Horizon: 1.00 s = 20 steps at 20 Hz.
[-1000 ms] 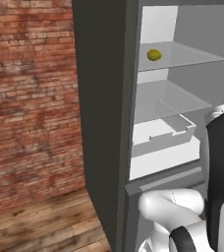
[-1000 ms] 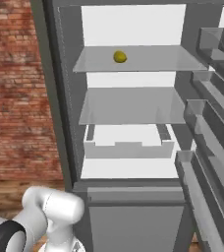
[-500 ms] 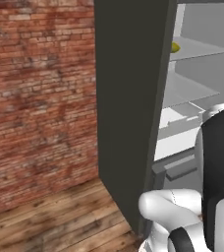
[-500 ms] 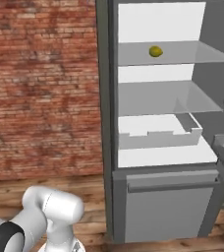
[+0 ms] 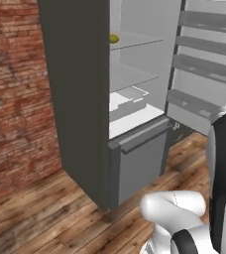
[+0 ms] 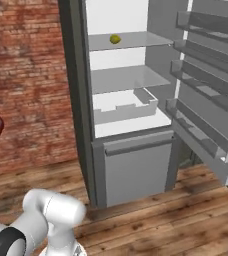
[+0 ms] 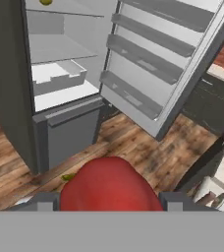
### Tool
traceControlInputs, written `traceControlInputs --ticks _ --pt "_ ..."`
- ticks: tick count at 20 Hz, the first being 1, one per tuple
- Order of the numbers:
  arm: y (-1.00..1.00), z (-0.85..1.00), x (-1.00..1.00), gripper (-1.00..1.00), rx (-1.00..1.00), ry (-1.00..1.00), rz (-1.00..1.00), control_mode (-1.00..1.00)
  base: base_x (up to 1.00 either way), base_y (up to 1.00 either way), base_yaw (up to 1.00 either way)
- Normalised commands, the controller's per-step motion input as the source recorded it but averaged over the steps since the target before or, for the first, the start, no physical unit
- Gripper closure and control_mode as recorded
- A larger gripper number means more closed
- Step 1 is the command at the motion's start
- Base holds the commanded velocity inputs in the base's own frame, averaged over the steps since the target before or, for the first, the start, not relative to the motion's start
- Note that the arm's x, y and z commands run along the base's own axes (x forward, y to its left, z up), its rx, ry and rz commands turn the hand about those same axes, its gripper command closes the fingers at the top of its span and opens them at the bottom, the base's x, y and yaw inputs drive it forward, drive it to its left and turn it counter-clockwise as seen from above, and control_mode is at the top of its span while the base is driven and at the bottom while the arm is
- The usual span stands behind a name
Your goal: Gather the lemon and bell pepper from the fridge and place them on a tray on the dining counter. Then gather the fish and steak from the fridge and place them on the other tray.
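Before the open fridge, the tool clamps the red bell pepper.

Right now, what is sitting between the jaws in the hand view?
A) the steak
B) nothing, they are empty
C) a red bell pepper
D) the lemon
C: in the hand view a big red bell pepper sits between the dark finger tips, while the lemon lies on the upper fridge shelf.
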Motion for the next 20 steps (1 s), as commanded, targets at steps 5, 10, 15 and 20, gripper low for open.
traceControlInputs --ticks 5,10,15,20 --pt "0.00 0.00 0.00 1.00 0.00 0.00 0.00 1.00 -0.90 -0.16 -0.40" --pt "0.00 0.00 0.00 1.00 0.00 0.00 0.00 1.00 -0.85 -0.53 -0.28" --pt "0.00 0.00 0.00 1.00 0.00 0.00 0.00 1.00 -0.31 -0.57 -0.21" --pt "0.00 0.00 0.00 1.00 0.00 0.00 0.00 1.00 -0.01 -0.77 -0.21"
